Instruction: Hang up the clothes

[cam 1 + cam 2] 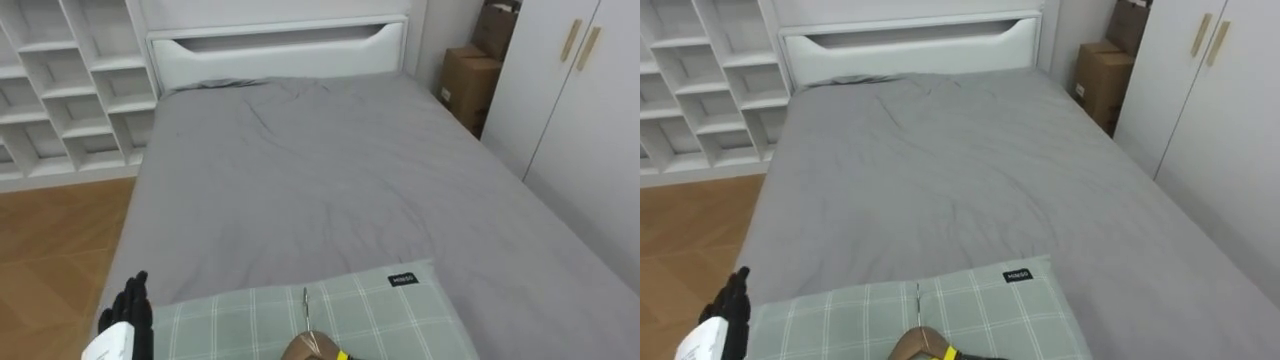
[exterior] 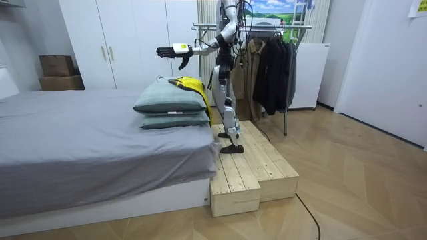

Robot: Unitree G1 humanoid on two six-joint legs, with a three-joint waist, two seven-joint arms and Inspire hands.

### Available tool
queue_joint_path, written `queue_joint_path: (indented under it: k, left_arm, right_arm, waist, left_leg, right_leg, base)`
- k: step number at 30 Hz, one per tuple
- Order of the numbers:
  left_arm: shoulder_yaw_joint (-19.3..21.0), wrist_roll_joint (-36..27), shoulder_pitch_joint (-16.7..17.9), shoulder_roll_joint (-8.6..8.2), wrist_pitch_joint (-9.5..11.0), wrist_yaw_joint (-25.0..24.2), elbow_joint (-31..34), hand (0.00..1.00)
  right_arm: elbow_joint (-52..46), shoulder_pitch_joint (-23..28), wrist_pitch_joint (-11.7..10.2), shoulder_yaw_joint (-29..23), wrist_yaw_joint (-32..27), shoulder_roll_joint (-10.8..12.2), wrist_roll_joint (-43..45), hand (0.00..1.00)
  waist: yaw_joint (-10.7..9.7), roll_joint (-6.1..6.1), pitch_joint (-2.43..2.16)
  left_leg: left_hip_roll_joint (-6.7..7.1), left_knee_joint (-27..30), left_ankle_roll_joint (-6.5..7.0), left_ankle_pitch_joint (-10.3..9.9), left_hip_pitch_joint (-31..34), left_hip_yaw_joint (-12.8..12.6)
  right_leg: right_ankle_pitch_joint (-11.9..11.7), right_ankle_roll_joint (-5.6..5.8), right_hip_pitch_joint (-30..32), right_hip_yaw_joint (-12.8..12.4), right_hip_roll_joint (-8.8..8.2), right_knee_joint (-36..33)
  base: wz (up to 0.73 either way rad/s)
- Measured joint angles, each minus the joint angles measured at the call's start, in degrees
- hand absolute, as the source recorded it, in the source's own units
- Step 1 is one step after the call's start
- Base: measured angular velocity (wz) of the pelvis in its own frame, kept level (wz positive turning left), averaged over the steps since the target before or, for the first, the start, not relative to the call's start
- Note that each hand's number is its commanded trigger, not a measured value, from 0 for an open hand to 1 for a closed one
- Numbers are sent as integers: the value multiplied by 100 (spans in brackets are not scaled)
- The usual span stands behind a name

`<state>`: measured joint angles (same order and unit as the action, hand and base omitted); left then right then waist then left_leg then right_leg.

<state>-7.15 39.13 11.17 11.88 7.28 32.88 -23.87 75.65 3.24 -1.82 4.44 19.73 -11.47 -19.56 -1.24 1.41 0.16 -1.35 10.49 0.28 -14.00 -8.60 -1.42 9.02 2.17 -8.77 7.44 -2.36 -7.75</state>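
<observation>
A yellow garment lies on top of two stacked green checked pillows at the foot of the bed. In the left eye view a wooden hanger with a bit of yellow shows at the bottom edge, on the upper pillow. My left hand is stretched out level over the pillows' left side, fingers straight and holding nothing; the room view shows it as well. My right hand hangs low beside my body, close to the yellow garment. I stand on a wooden platform, facing the bed.
The grey bed runs ahead to a white headboard. White shelves stand at the left, wardrobe doors and cardboard boxes at the right. Behind me a clothes rack holds dark jackets.
</observation>
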Motion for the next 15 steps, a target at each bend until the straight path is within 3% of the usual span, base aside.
queue_joint_path:
  k: [9,15]
  left_arm:
    - [-218,1079,-3,-2,-270,-266,0,0]
    - [-294,1108,-27,-3,-314,-267,0,0]
  right_arm:
    - [-12,2,3,1,36,50,-9,0]
    - [-17,-8,3,3,27,55,-11,0]
  waist:
    - [-117,-92,-13]
    - [-172,-93,-15]
  left_leg:
    - [-1,-9,0,0,-5,-11]
    - [-2,-9,0,0,1,-19]
  right_leg:
    - [0,0,10,-31,2,12]
    - [0,0,13,-27,4,11]
  base:
    - [0]
    - [0]
